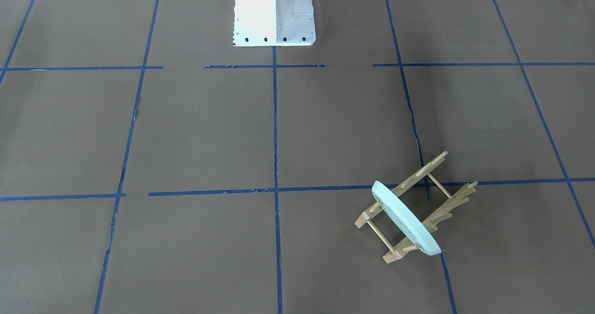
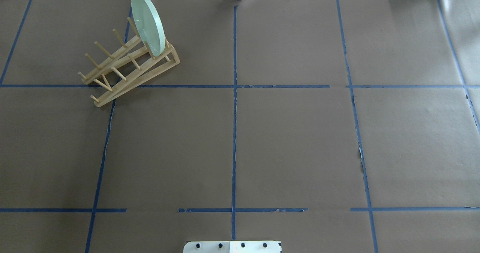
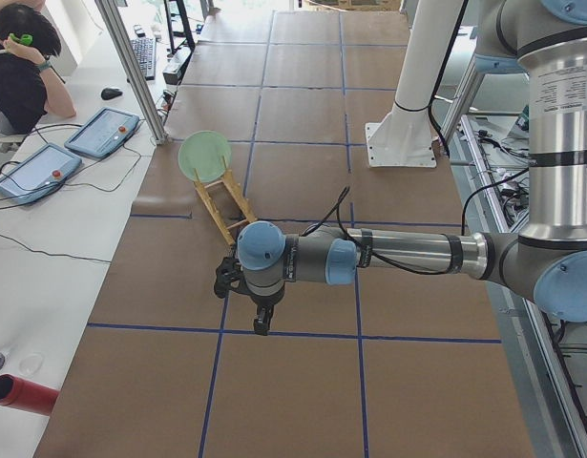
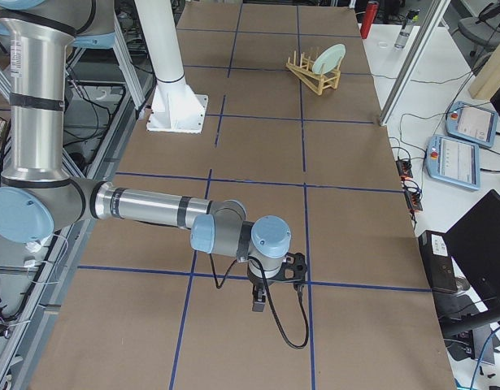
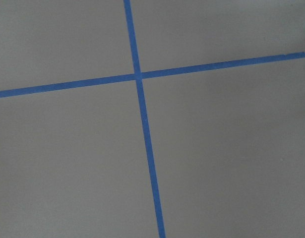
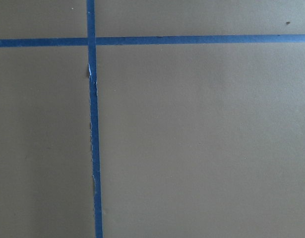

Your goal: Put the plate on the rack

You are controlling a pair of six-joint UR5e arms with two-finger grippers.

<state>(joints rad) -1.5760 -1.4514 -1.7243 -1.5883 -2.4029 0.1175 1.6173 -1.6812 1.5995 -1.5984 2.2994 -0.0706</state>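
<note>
The pale mint-green plate (image 2: pixel 148 24) stands on edge between the pegs at one end of the light wooden rack (image 2: pixel 123 71), at the far left of the table. Both show in the front-facing view, plate (image 1: pixel 404 218) and rack (image 1: pixel 458 201), and small in the side views, plate (image 3: pixel 205 156) and rack. My left gripper (image 3: pixel 226 279) (image 4: pixel 292 266) hangs over bare table nearer than the rack, and my right gripper hangs over the opposite end of the table. I cannot tell whether either is open or shut. Both wrist views show only brown paper and blue tape.
Brown paper with a blue tape grid (image 2: pixel 234 95) covers the table. The white robot base (image 1: pixel 273 14) stands at the middle of the robot's edge. An operator (image 3: pixel 16 57) sits by tablets beyond the far edge. A red cylinder (image 3: pixel 26 393) stands beyond the table's far edge.
</note>
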